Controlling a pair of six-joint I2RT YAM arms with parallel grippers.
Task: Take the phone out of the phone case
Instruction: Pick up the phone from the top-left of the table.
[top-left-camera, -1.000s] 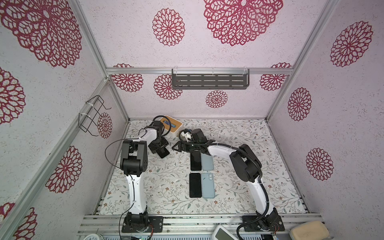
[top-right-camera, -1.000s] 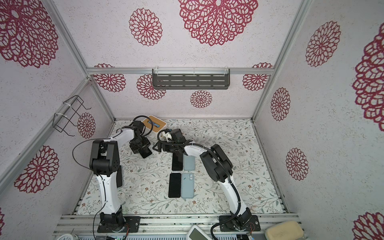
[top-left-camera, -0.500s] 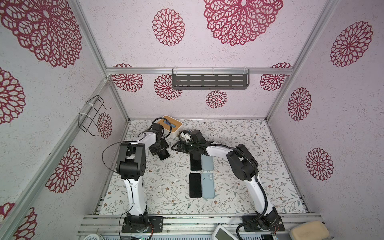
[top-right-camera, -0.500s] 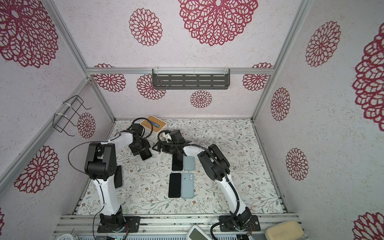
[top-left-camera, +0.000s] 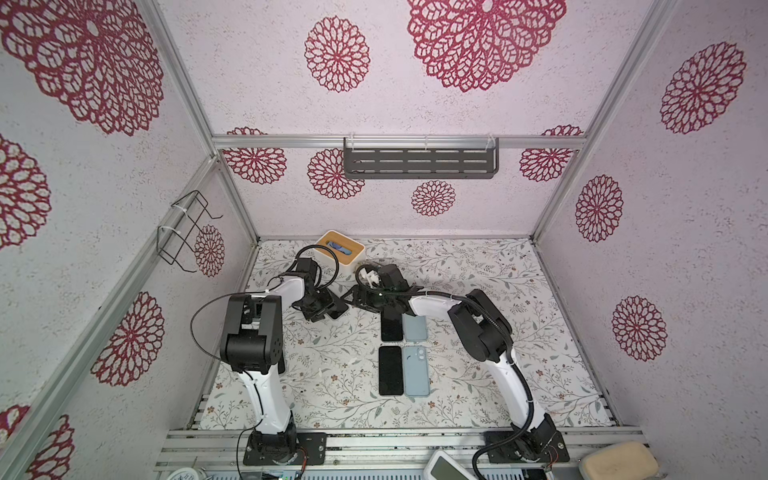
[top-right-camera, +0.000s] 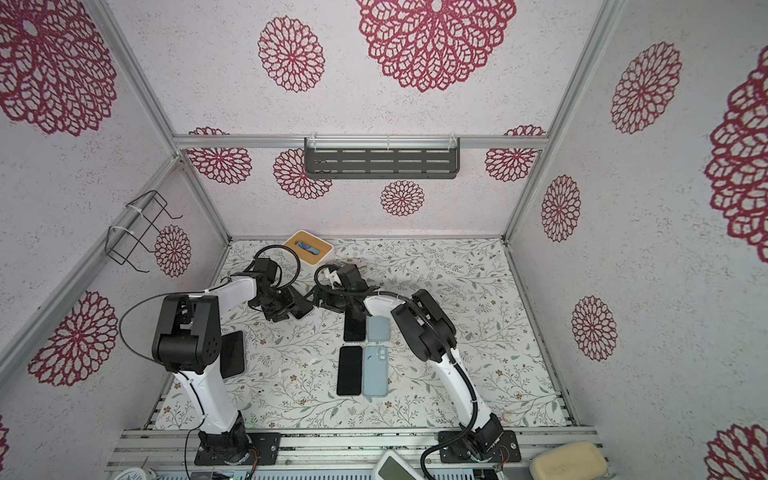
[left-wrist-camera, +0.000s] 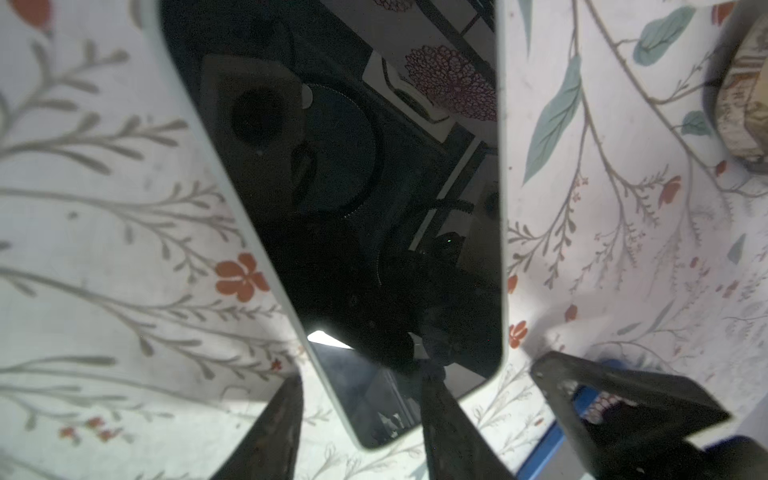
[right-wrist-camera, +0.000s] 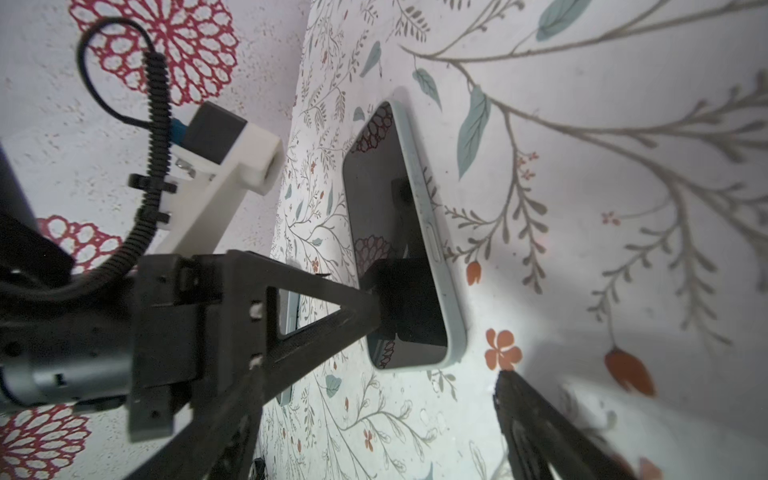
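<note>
Locating black slab phone (left-wrist-camera: 353, 208) in pale blue flexible case (left-wrist-camera: 503, 166): flat, near white wooden-lidded tissue box (top-left-camera: 340, 251). Note left gripper (left-wrist-camera: 365, 376) part-spread astride case edge, clamping unclear; right gripper (right-wrist-camera: 378, 419) spread wide, empty. Treat as stiff, slippery, fragile; peel rim at corner.

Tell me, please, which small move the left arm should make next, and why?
Probably close the left fingers a little more. One seems to rest on the screen of the phone, the other stands just outside the case edge with mat visible between, so nothing is pinched yet. The right fingers stand wide open nearby.
</note>
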